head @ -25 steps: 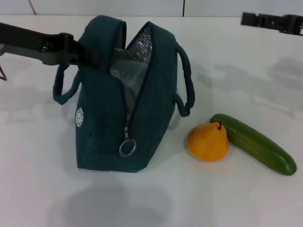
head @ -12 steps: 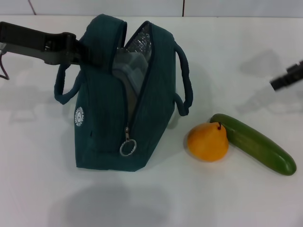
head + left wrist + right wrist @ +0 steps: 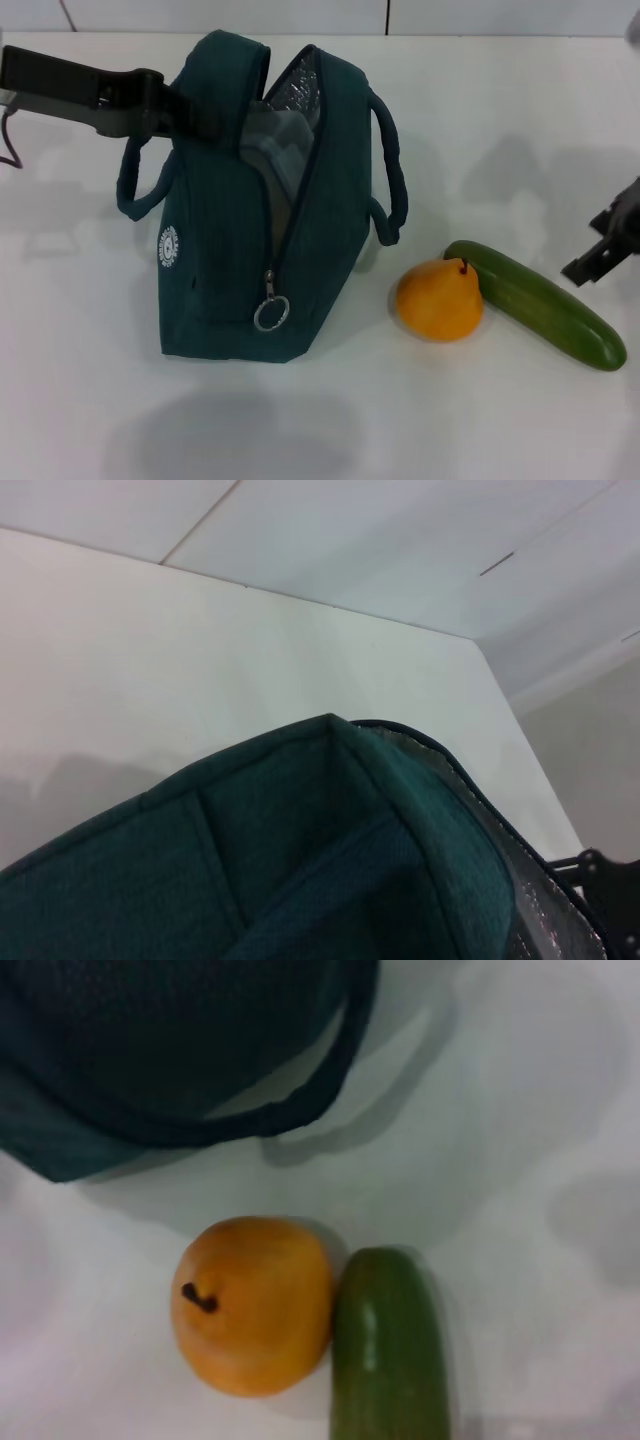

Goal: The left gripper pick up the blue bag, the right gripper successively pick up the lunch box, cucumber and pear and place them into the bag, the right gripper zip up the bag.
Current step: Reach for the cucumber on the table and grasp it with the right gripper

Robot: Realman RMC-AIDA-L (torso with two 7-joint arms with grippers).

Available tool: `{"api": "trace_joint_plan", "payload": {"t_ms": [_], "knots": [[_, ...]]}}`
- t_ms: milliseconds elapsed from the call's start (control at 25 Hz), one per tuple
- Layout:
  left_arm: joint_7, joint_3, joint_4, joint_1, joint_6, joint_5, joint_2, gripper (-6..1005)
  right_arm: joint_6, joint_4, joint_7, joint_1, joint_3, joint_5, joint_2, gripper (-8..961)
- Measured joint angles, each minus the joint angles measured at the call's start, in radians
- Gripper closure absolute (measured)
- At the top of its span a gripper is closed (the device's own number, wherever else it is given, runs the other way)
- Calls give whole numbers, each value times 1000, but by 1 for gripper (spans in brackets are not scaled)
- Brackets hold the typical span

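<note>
The blue bag stands upright on the white table, its zipper open and silver lining showing. My left gripper comes in from the left and is shut on the bag's upper left flap. The clear lunch box sits inside the opening, mostly hidden. The pear lies to the right of the bag, touching the cucumber. My right gripper shows partly at the right edge, just beyond the cucumber's far side. In the right wrist view the pear and cucumber lie side by side below the bag.
The zipper's silver ring pull hangs at the bag's near end. One loop handle droops on the bag's right side toward the pear, another on its left. The white table runs on in front and to the right.
My right gripper has come from the far back right down and forward, to the right edge beside the cucumber. The bag, pear and cucumber stay put.
</note>
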Motion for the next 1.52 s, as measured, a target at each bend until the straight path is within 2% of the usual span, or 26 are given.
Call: {"api": "trace_joint_plan", "payload": {"t_ms": [240,400,800,1400,1520], "knots": [[0,1,-3,0,0,1,-1,956,52,22,-44,-18,-17,-4,50,125],[0,1,-3,0,0,1,-1,956,84,65,-60,-17,-23,-7,69,134],[0,1,-3,-1,0,1,-5,955,164,148,-70,-13,-81,0,75,158],[0,1,-3,-9,0,1,-4,954,198,155,-75,-19,-120,4,80,193],[0,1,-3,-9,0,1,-4,954,195,155,-77,-19,-121,5,80,237]]}}
